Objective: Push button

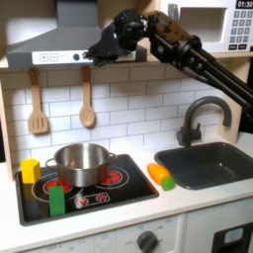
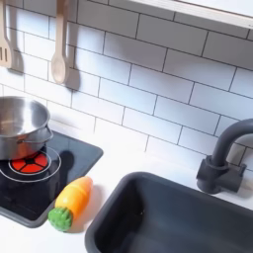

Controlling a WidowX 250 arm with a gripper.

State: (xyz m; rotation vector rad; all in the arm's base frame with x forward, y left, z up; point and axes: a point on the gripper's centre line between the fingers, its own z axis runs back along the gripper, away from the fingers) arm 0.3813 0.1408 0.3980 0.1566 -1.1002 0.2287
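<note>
Jaws: the gripper (image 1: pixel 92 59) sits upper centre of the first exterior view, against the range hood (image 1: pixel 44 44); whether the fingers stand apart or closed I cannot tell, as they read as one dark mass
Near, front edge: oven knob (image 1: pixel 147 240) at bottom centre of the first exterior view; green block on the hob's lower left, yellow block behind it at the hob's back left corner
Middle: steel pot (image 1: pixel 81 163) on the black hob (image 1: pixel 119 193); toy carrot (image 2: pixel 69 202) on the counter between hob and sink (image 2: pixel 128 212), lower left in the second exterior view
Far: spatula (image 1: pixel 38 102) and wooden spoon (image 1: pixel 87 101) hanging on the tiled wall; faucet (image 1: pixel 203 117) at right
Button: small hood button (image 1: pixel 76 57), upper left of centre, just beside the fingertips; contact unclear
Advice: my judgement is that the press is at hand; lead with one fingertip, travel straight into the panel, keep force light; sideways drift would likely slide off so small a target; keep the elbow high, clear of the faucet
</note>
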